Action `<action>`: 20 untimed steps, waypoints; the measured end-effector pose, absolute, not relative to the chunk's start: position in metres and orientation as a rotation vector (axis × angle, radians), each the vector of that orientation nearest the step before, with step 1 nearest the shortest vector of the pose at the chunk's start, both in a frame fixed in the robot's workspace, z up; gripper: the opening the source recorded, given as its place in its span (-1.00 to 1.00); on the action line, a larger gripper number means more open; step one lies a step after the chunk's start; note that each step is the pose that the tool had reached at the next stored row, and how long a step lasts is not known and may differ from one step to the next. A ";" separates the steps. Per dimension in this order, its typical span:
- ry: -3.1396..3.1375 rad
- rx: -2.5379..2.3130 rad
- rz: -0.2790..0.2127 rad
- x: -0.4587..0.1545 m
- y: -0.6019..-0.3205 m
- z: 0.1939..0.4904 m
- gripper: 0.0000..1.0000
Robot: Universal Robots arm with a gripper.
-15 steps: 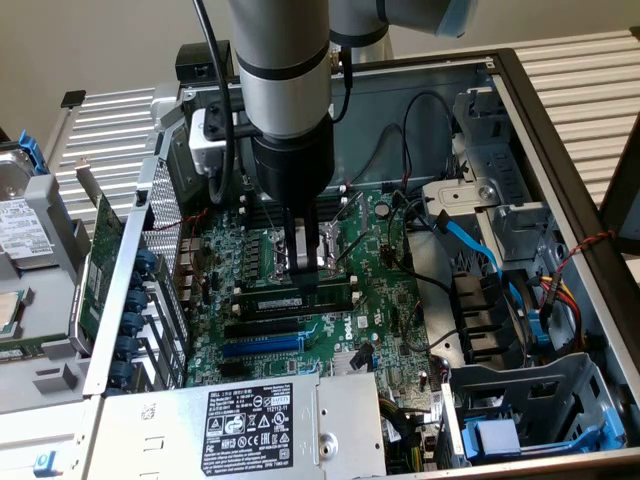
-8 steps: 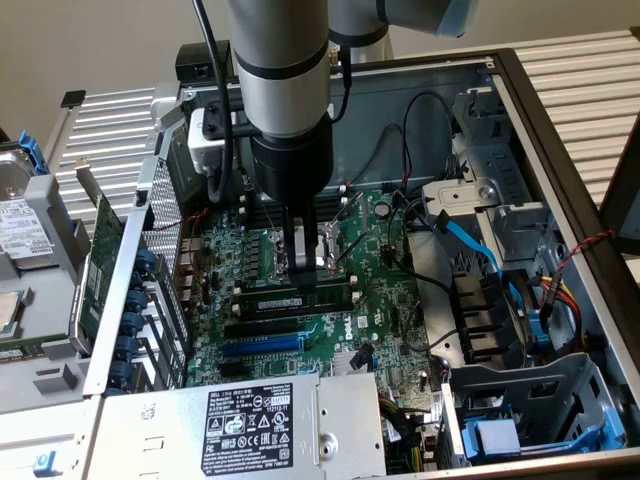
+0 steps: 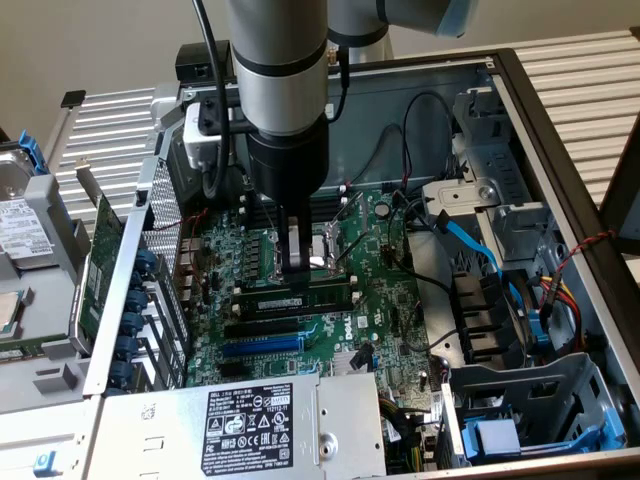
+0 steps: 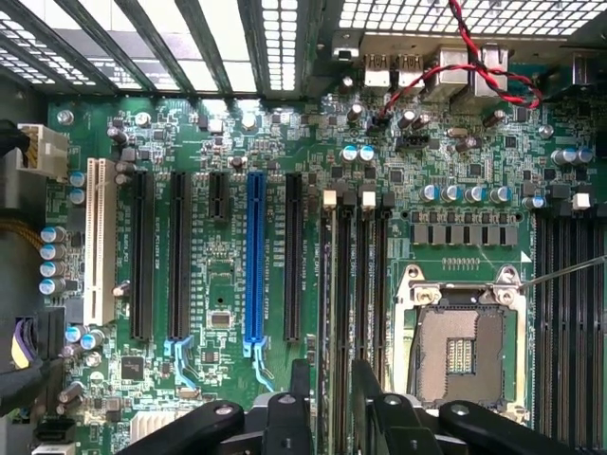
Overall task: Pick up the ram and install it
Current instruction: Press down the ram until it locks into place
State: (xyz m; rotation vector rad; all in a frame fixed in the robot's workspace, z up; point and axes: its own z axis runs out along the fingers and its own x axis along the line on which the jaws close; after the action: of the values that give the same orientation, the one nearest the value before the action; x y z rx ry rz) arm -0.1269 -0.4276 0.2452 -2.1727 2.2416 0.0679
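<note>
Ram [image 3: 300, 301]: long green stick lying along a memory slot near the middle of the motherboard [image 3: 385, 300], just beside the CPU socket [image 3: 335, 245] on the side toward the power supply [image 3: 250, 420]. Whether it is fully seated I cannot tell.
Handling: judged light, stiff and thin, but fragile. Best held by the bare long top edge near mid-length, off the chips and contacts, and pressed straight down without twisting.
Left side: the expansion card [image 3: 100, 260] sits outside the case wall, well apart from the work.
Gripper [image 3: 298, 265]: hangs directly over the ram's mid-length. In the wrist view the fingers [image 4: 365, 398] stand apart with a clear gap, straddling the slot line and gripping nothing I can make out. Contact with the ram is unclear.
Near side: 1 blue slot [image 3: 262, 345] and black slots lie between the ram and the power supply.
Right side: black wires and a blue cable [image 3: 470, 240] run near the motherboard's right edge, with the drive cage [image 3: 540, 400] beyond.
Open room: free above, tight sideways.
</note>
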 end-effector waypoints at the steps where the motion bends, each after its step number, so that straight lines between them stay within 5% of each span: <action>1: 2.242 -2.173 0.068 -0.127 -0.428 0.245 -0.51; 3: 2.242 -2.173 0.069 -0.127 -0.428 0.245 -0.76; 20: 2.253 -2.174 0.082 -0.127 -0.427 0.240 -0.79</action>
State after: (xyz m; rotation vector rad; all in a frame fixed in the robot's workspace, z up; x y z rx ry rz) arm -0.1273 -0.4272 0.2404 -2.1740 2.2529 0.0824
